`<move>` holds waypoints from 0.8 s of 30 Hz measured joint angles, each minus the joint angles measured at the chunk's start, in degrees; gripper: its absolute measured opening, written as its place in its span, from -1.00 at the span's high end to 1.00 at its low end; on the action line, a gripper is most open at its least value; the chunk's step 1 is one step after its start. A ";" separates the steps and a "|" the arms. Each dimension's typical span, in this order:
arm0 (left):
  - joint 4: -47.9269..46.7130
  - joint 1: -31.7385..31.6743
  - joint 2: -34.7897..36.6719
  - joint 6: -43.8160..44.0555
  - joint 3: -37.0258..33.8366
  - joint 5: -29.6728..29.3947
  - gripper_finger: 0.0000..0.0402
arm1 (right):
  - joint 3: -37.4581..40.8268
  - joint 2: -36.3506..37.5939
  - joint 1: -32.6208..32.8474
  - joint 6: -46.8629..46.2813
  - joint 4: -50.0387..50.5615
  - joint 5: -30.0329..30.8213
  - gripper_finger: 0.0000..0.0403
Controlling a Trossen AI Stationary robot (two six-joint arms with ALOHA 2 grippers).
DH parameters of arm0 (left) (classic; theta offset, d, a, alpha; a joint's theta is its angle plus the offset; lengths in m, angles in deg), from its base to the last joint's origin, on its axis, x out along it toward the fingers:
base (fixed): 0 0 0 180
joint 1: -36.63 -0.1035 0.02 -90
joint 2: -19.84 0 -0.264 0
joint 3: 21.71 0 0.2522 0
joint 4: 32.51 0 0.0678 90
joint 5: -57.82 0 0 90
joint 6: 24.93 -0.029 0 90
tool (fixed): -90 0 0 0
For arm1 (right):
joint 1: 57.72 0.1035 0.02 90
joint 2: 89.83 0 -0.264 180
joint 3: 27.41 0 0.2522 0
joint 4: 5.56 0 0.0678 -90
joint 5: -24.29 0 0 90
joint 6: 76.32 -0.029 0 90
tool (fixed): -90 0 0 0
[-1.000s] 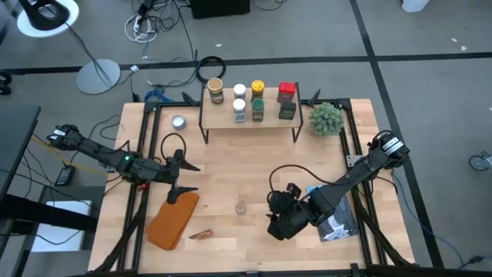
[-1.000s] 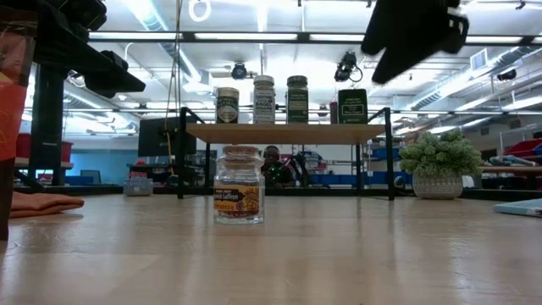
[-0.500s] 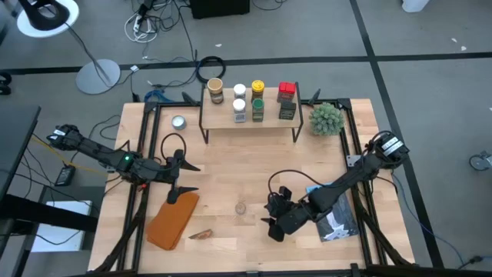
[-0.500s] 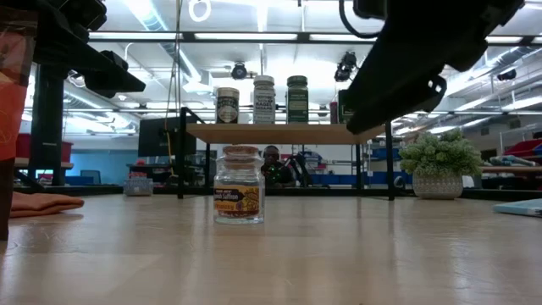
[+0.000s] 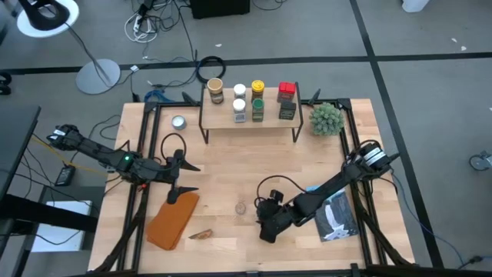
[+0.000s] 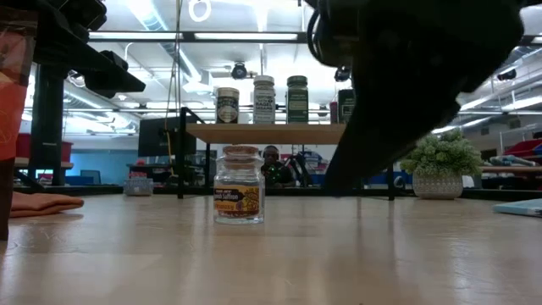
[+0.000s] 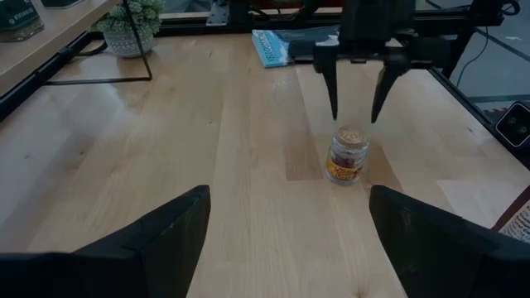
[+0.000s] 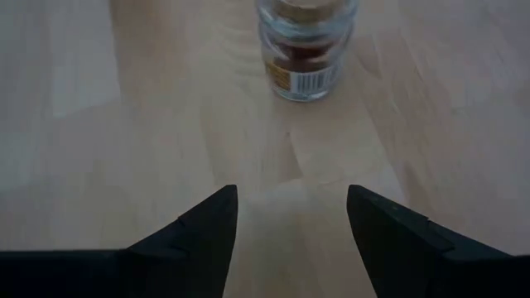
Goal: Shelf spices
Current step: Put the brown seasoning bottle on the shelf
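right end effector (image 5: 265, 225) has moved left toward the lone jar (image 5: 241, 208).
jar stands upright on the bench (image 5: 231, 161), just ahead of its open fingers, apart from them; other spices are on the shelf (image 5: 250, 119). left end effector (image 5: 179, 175), also open, waits farther off.

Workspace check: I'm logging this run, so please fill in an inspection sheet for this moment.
Surface: wooden table, no spills seen.
Job's things: seven spice containers on the shelf; one glass jar upright on the table in front of it.
Clutter: orange cloth, round silver tin, plant ball, booklet.
Grippers: right gripper open, beside the glass jar, not touching; left gripper open, waiting above the cloth.
Cables: looped on both arms; a coil behind the shelf.
Surroundings: lamp base on the floor; a person far behind the shelf in the low view.
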 joint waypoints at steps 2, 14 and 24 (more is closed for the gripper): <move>0.03 0.01 0.01 0.00 0.00 0.01 -0.67 | -0.22 0.21 -0.10 0.53 0.30 0.10 -0.13; 0.00 0.00 0.02 -0.01 -0.01 0.01 -0.67 | -0.13 -0.92 -4.52 8.45 -11.25 -1.51 -0.13; 1.27 0.01 0.02 -0.01 0.00 0.01 -0.67 | -0.13 -2.71 -6.08 0.48 -15.38 -3.30 -0.13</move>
